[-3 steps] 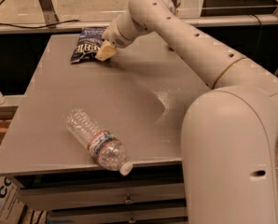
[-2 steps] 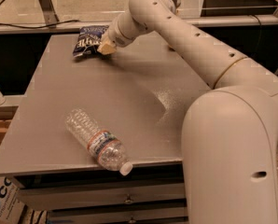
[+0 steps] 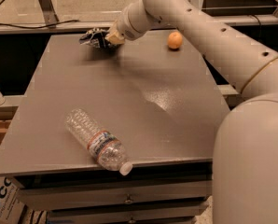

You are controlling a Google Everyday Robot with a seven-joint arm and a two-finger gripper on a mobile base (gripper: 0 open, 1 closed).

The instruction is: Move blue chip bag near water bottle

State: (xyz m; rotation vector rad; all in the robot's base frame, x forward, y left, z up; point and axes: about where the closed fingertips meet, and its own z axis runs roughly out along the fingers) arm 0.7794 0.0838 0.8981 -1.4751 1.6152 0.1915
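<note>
The blue chip bag (image 3: 93, 36) is at the far left of the grey table (image 3: 129, 92), crumpled and raised a little above its shadow. My gripper (image 3: 112, 38) is at the bag's right end and is shut on it, with the arm reaching in from the right. The water bottle (image 3: 98, 142) lies on its side near the table's front edge, its white cap pointing to the front right. The bag is far from the bottle, about the table's depth away.
An orange (image 3: 175, 40) sits at the far right of the table. Drawers (image 3: 125, 196) run under the front edge. A cardboard box (image 3: 3, 202) stands on the floor at the lower left. The robot's body (image 3: 251, 171) fills the lower right.
The arm has risen and swung, uncovering the orange. The bag has bunched up in the gripper and lifted slightly off the table. The bottle has not moved.
</note>
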